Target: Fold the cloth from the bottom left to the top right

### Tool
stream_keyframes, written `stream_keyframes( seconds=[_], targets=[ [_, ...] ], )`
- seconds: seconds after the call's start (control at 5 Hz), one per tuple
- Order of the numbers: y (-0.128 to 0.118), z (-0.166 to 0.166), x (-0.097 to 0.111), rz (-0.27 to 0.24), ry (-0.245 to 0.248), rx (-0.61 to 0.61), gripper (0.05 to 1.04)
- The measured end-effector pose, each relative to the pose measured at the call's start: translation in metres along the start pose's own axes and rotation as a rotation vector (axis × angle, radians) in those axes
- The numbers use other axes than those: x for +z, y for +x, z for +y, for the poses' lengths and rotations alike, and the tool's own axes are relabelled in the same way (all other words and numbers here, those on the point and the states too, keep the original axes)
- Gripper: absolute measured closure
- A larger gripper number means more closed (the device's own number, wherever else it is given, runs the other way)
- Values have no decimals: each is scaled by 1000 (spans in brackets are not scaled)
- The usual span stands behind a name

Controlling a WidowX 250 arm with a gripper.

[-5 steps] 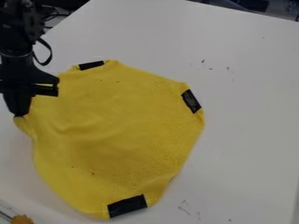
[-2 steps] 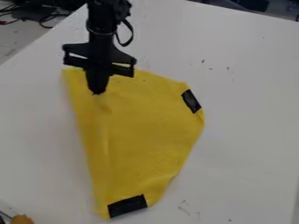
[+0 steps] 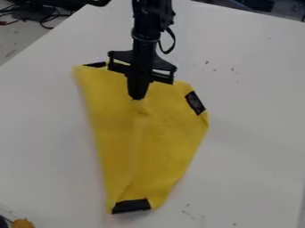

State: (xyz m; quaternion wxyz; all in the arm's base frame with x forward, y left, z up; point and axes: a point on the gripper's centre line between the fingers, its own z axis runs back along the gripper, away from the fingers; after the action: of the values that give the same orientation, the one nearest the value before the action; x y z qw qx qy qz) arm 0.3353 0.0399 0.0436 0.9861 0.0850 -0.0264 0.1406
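Note:
The gripper (image 3: 138,97) hangs over the upper middle of the yellow cloth (image 3: 170,147), its tip shut on the cloth's pulled-over left part. That part lies folded over the rest, giving a long, nearly straight left edge from the upper left to the bottom. Black patches show at the cloth's top left, right edge and bottom. The gripper's body hides some of the cloth's top edge.
The cloth lies on a white table (image 3: 250,133) with small dark marks. An orange-brown object (image 3: 22,223) is at the bottom left corner. Cables (image 3: 44,18) lie beyond the table's upper left edge.
From the cloth's left side, the gripper has moved right across it, drawing the left part over. The left edge has shifted inward and straightened.

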Motion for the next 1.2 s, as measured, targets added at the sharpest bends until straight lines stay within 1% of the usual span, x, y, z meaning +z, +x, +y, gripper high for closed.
stream_keyframes(
  seconds=[0.2, 0.4, 0.6, 0.8, 1.0, 1.2],
  targets=[
    [-1, -5, -1, 11, -27, -31, 807],
    [1, -7, -1, 2, -43, -31, 523],
    [-4, -9, -5, 10, -58, -26, 218],
    [-5, -12, -6, 10, -73, -20, 75],
    [-5, -11, 0, -12, -81, -23, 79],
    [-5, -11, 0, -10, -80, -23, 83]
  ],
)
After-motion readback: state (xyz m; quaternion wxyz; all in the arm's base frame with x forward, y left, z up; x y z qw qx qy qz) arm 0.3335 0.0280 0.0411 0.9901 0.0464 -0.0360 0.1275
